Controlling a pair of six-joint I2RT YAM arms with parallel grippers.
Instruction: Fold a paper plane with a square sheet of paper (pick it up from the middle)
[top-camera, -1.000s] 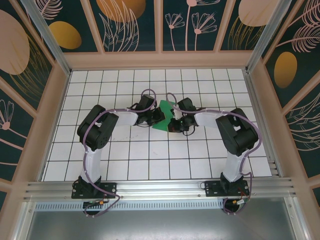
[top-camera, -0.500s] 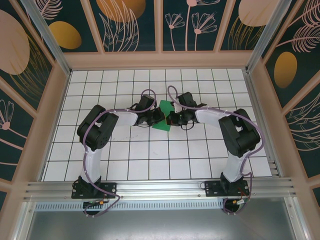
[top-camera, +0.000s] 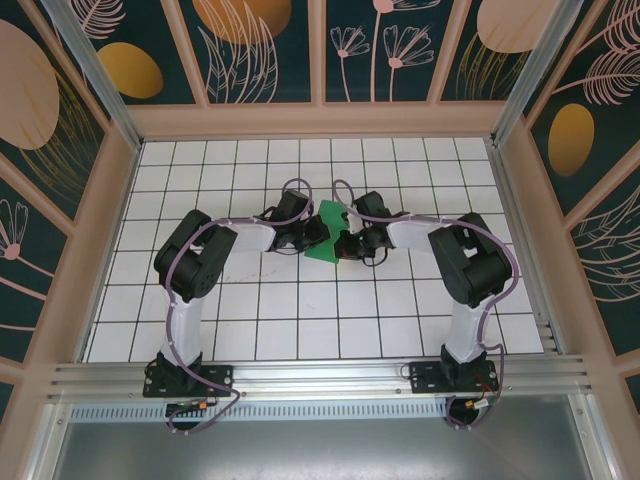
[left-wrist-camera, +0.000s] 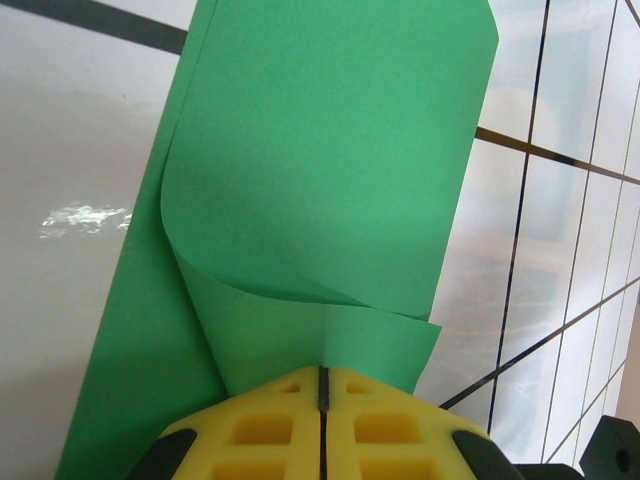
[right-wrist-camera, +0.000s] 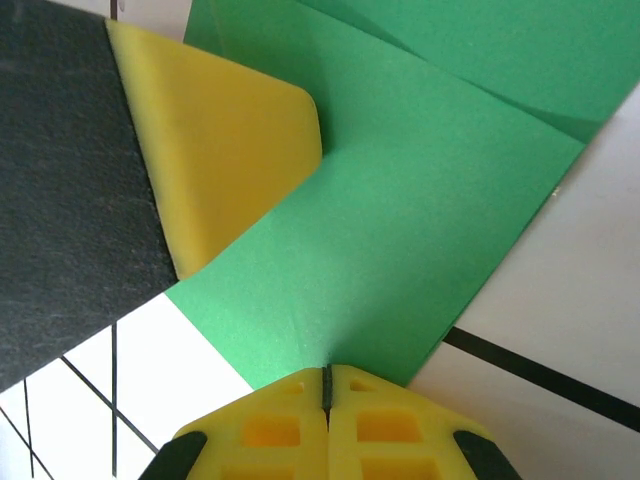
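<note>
The square sheet of paper (top-camera: 328, 232) is bright green and lies partly folded near the middle of the white grid table. In the left wrist view the sheet (left-wrist-camera: 330, 180) curls over itself in a loose roll. My left gripper (left-wrist-camera: 322, 372) is shut on its near edge, and in the top view this gripper (top-camera: 316, 233) sits at the sheet's left side. My right gripper (right-wrist-camera: 327, 372) is shut on another edge of the sheet (right-wrist-camera: 400, 230), where a fold line crosses the upper layer. From above, the right gripper (top-camera: 343, 240) sits at the sheet's right side. The left gripper's yellow finger (right-wrist-camera: 225, 160) presses against the paper close by.
Both black arms reach inward from their bases and meet at the table's centre. Wooden walls (top-camera: 320, 120) with patterned panels close in the table on three sides. An aluminium rail (top-camera: 320, 378) runs along the near edge.
The right arm's wrist and elbow have shifted a little to the left, closer to the paper. The left arm has stayed where it was.
</note>
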